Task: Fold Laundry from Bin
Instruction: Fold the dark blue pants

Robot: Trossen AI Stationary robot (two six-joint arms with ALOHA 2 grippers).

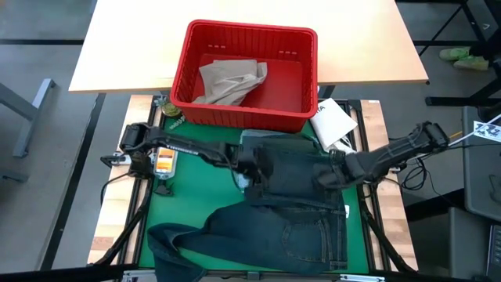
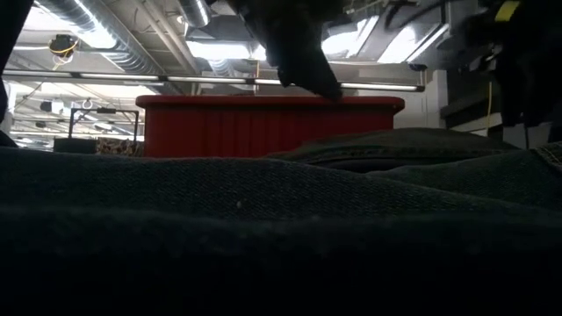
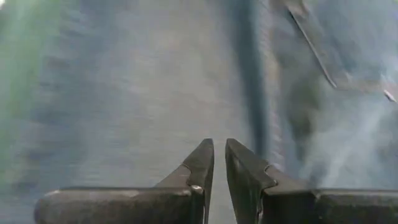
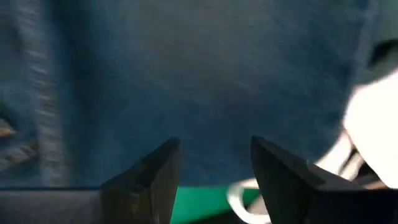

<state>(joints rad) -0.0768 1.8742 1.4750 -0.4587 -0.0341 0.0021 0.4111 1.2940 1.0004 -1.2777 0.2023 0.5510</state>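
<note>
1. One garment, the dark blue denim jeans [image 1: 293, 211], lay spread on the green mat [image 1: 188, 207] of the worktop, partly folded over at the waist end, so the folding looked begun but unfinished.
2. Tan khaki trousers [image 1: 229, 81] sat crumpled in the red bin [image 1: 297, 121], not yet taken out; no other laundry showed.
3. The left gripper [image 3: 219, 163] hovered over the denim, jaws nearly shut, with no cloth seen between them.
4. The right gripper [image 4: 214, 163] stood open above the jeans' edge, holding nothing.
5. Only the high view showed the bin's contents, though the right wrist view also showed the white packet [image 1: 333, 121] beside it; the low view gave just the bin's wall beyond denim, and the wrist views showed jaw spacing.
</note>
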